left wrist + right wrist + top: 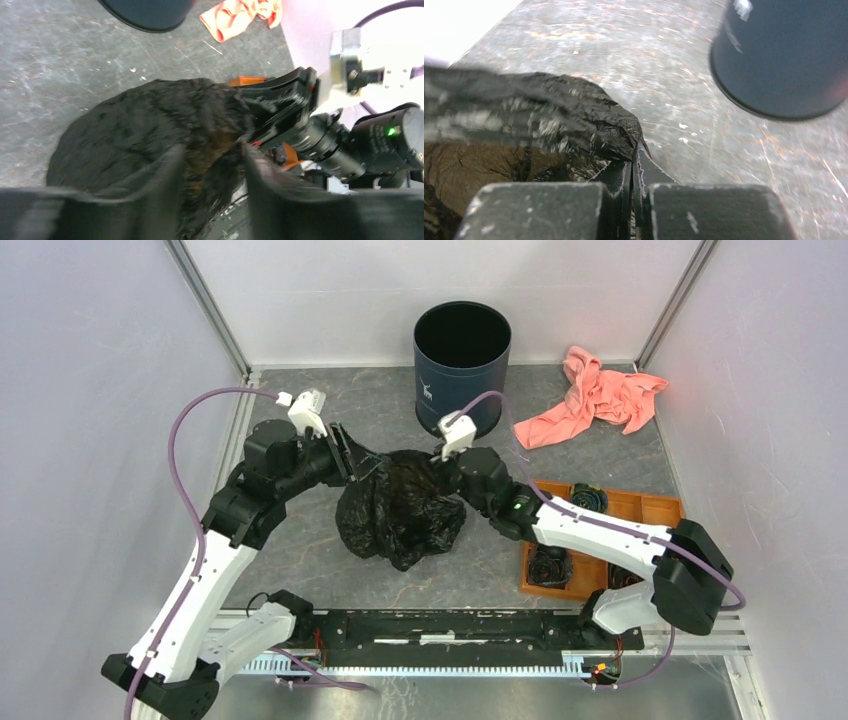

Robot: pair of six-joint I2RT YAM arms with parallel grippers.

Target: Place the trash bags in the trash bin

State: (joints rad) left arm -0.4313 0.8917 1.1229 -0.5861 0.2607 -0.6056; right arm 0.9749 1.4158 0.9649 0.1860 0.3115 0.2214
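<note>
**Left to right:** the left gripper (345, 455) sits at the far left edge of the crumpled black trash bag (400, 510). The bag hangs from the right gripper above the grey desk (300, 560) between the two arms, in front of the dark blue trash bin (462, 365) and outside it. In the blurred left wrist view the left jaws stand parted, with glossy film showing in the gap between them. Whether they touch the film cannot be made out.

At centre, the right gripper (440, 468) has its jaws shut tight on a thin fold at the bag's far right edge (a sliver of film sticks up between them in the right wrist view). The bin stands upright behind the bag, its inside too dark to read.

Further right, a salmon-pink cloth (600, 395) lies bunched near the back wall. An orange tray (655, 508) at near right is partly covered by the right arm. Small black rolls (588, 498) sit in it, and their full count is hidden.
</note>
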